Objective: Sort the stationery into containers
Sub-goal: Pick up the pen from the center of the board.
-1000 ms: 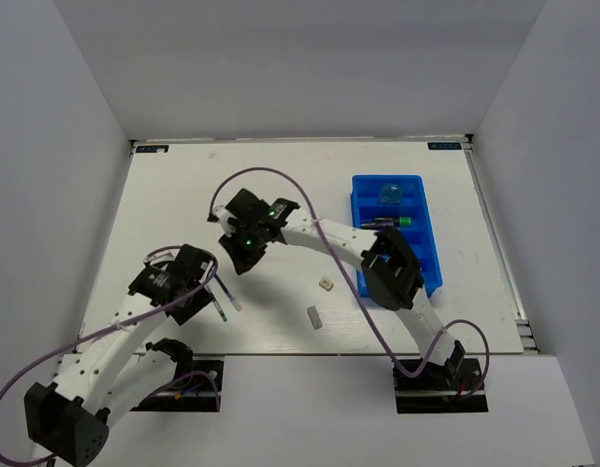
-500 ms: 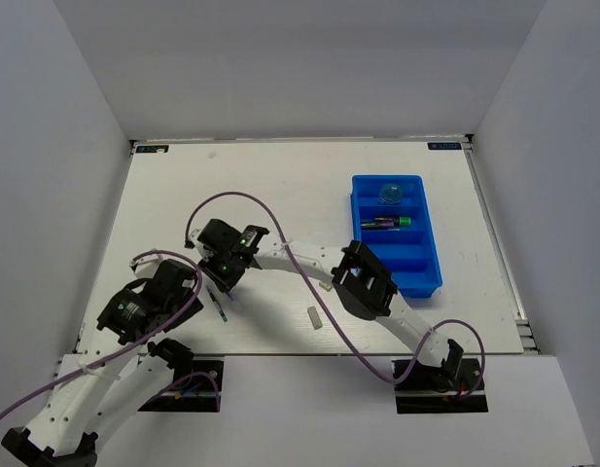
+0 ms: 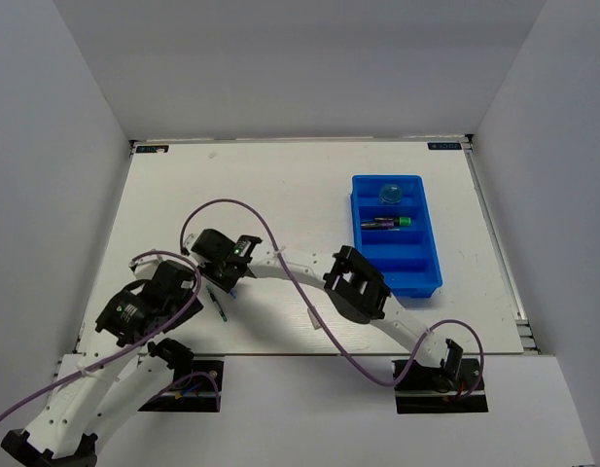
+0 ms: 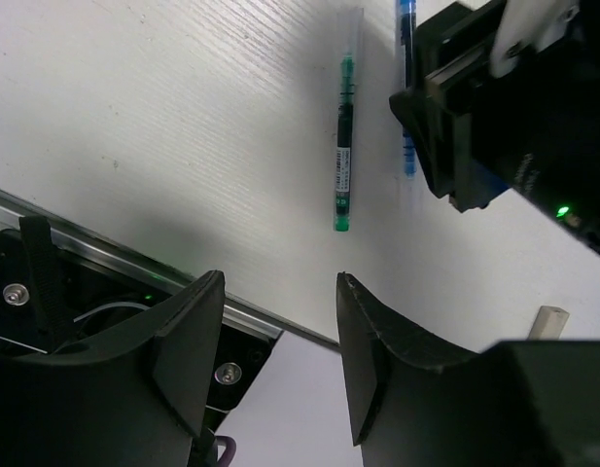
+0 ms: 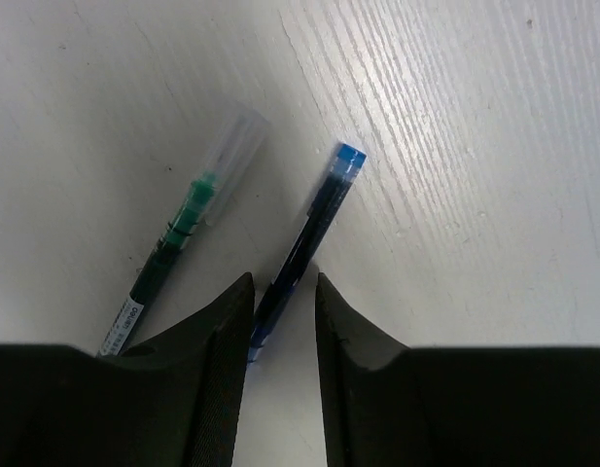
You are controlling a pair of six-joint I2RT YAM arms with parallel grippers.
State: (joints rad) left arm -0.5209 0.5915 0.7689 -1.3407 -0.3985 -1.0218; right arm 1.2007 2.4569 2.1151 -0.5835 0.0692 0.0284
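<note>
Top external view: my right arm stretches away from the blue tray [image 3: 402, 258] across the white table [image 3: 280, 175]. The right gripper [image 3: 225, 285] is set down well apart from the tray, out past its left long side and about level with its near end. Two thin pens lie side by side there, not quite touching.

On the right wrist camera the blue pen [image 5: 314, 219] runs between the two black fingers [image 5: 222, 360], which stand close on either side of its barrel. I cannot tell whether they press it or merely straddle it. The green pen [image 5: 183, 233], with its clear cap, lies just beside the blue pen, on the side farther from the tray and outside the fingers.

The left gripper [image 4: 280, 282] hangs farther still from the tray, its fingers parted with nothing between them. Its camera shows the green pen [image 4: 345, 146] flat on the table, the blue pen [image 4: 405, 24] partly hidden under the right gripper's black body, and a beige eraser [image 4: 552, 317] at the picture's edge.

That eraser [image 3: 314, 317] lies between the pens and the tray, under my right arm's purple cable.

Inside the tray, a blue round piece [image 3: 389, 191] sits in the far compartment. A black marker [image 3: 387, 222] with a green end lies crosswise in the next one toward me.
</note>
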